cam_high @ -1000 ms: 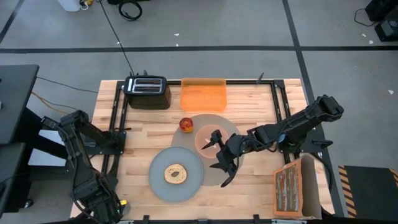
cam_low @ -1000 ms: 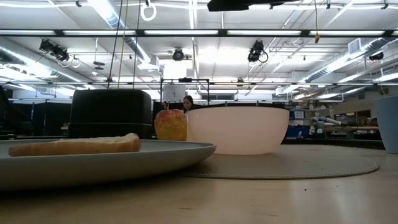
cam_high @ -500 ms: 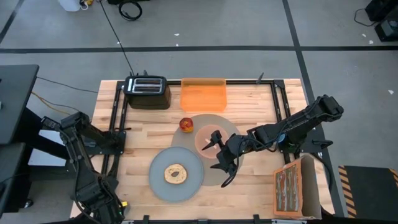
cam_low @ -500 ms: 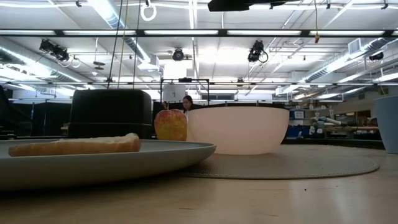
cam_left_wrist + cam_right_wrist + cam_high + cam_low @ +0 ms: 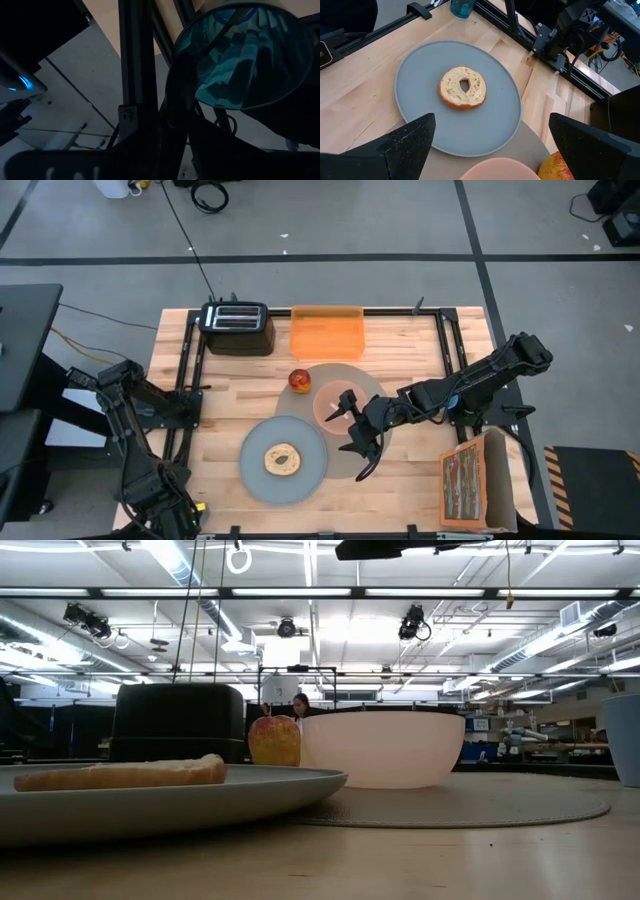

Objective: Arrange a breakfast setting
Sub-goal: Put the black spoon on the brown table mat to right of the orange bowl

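Note:
The round grey-brown placemat (image 5: 332,372) lies mid-table. The pink bowl (image 5: 334,401) stands on it. The red apple (image 5: 300,380) sits at the placemat's far-left rim. The grey plate (image 5: 262,478) overlaps its near-left rim and carries the bagel (image 5: 284,459). My right gripper (image 5: 345,445) hovers open and empty over the placemat's near part, beside the bowl, with the plate and bagel (image 5: 463,87) ahead of it. The blue cup (image 5: 462,7) stands by the table's left rail and fills my left wrist view (image 5: 245,55). My left arm (image 5: 150,480) waits off the near-left corner. The spoon shows at the cup's mouth.
A black toaster (image 5: 237,327) and an orange tray (image 5: 327,332) stand along the far edge. A cardboard box (image 5: 478,480) stands at the near right. Black frame rails (image 5: 190,380) run along the table's sides. A person (image 5: 300,705) shows far behind in the room.

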